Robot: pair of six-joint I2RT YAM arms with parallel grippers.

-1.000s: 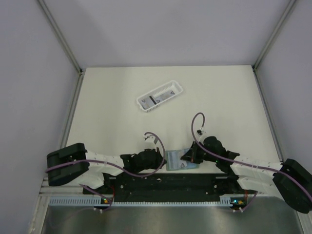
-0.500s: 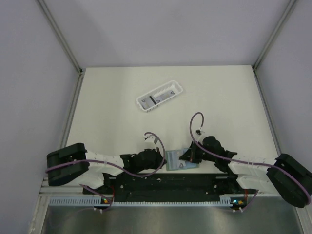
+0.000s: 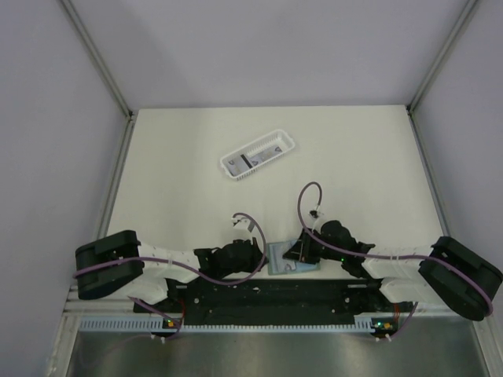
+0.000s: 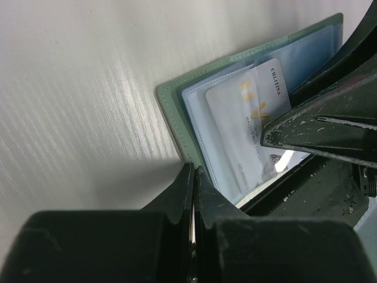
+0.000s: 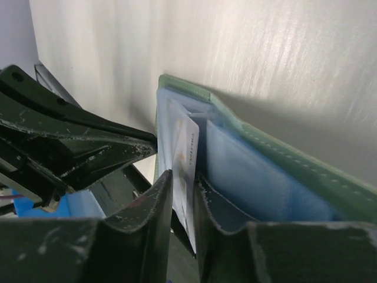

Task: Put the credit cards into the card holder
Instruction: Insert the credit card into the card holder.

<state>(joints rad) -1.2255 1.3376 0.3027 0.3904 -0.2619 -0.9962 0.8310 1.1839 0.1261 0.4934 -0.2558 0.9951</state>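
Card holder (image 3: 277, 259): lay open at the near edge of the table (image 3: 354, 157), between both grippers, green cover down, pale blue pockets up.
Left gripper (image 4: 193, 171): jaws pressed together at the card holder's left edge; could not tell whether any of it was pinched.
Right gripper (image 5: 184, 175): jaws slightly parted over the card holder's right half, one finger on each side of a card.
Credit card (image 4: 241, 127): light grey with gold lettering, sat partway in a blue pocket, one end between the right fingers.
Basket (image 3: 287, 144): white and slotted, lay askew well apart, toward mid-table.
Basket contents (image 3: 248, 161): grey pieces, one with a black stripe.
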